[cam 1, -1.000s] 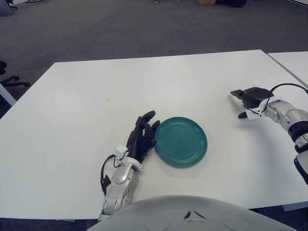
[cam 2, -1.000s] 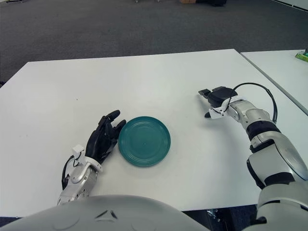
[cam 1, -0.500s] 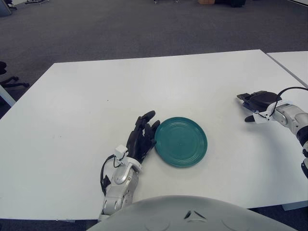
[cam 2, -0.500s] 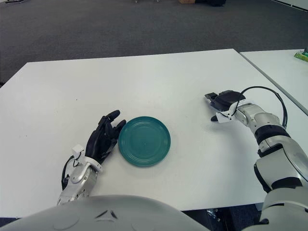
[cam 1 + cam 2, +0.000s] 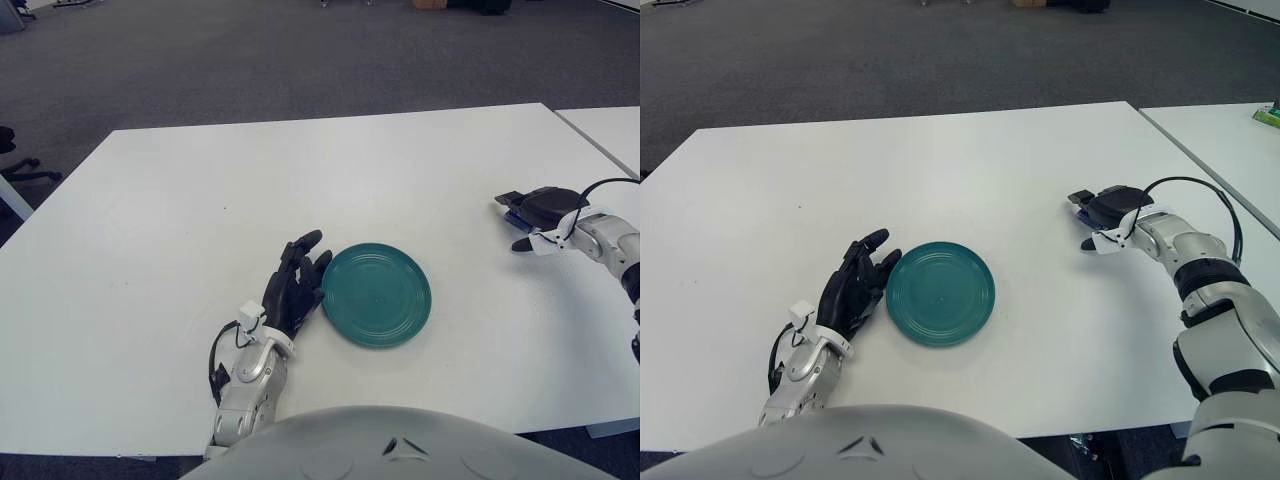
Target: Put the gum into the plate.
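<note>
Right hand (image 5: 1108, 212) sits over a small blue gum pack (image 5: 1081, 212), grip unclear, on a white table (image 5: 970, 160) above grey carpet (image 5: 890, 60). Green plate (image 5: 940, 293) lies well to its left, beside the open left hand (image 5: 855, 288).

- The plate (image 5: 376, 294) lies on the tabletop (image 5: 200, 190), near its front edge.
- The left hand (image 5: 293, 283) lies just left of the plate, its fingers (image 5: 307, 241) beside the rim.
- The right hand (image 5: 545, 208) is far right, well apart from the plate.
- A second table (image 5: 610, 125) stands to the right.
</note>
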